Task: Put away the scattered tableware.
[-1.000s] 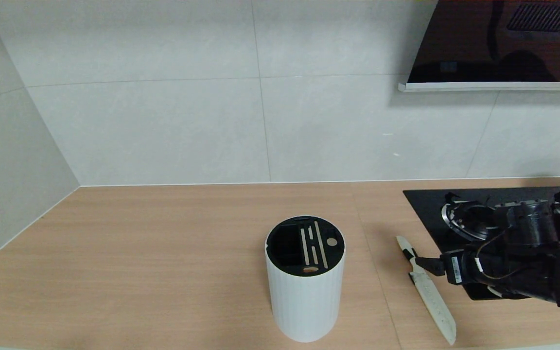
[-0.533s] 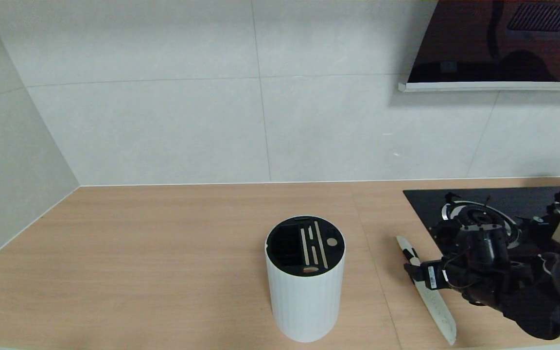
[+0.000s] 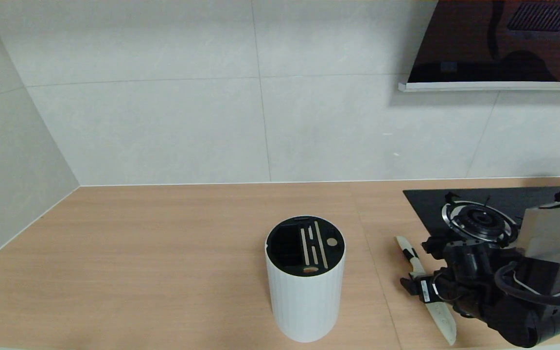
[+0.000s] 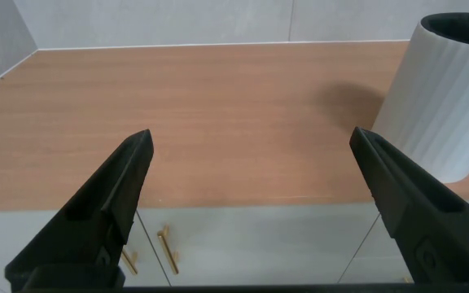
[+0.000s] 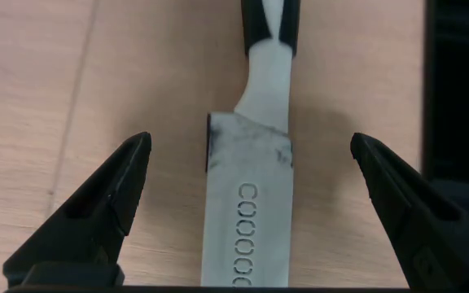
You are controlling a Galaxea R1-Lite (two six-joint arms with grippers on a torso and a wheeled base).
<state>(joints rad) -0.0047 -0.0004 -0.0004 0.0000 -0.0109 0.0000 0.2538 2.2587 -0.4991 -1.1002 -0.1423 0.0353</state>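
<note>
A white-bladed knife (image 3: 410,255) with a black-and-cream handle lies flat on the wooden counter (image 3: 163,253), right of the white ribbed knife holder (image 3: 305,287) with its black slotted top. My right gripper (image 3: 421,278) hangs just over the knife where blade meets handle. In the right wrist view the right gripper (image 5: 251,145) is open, one finger on each side of the knife (image 5: 251,187), not touching it. My left gripper (image 4: 251,138) is open and holds nothing, low by the counter's front edge, with the knife holder (image 4: 446,89) off to one side.
A black cooktop with a gas burner (image 3: 479,221) lies just right of the knife. A dark range hood (image 3: 498,43) hangs above it. Tiled walls close the back and left. Cabinet handles (image 4: 166,248) show below the counter's front edge.
My right arm has swung left and down from over the cooktop edge, turning until its open fingers straddle the knife. Knife and holder have not moved.
</note>
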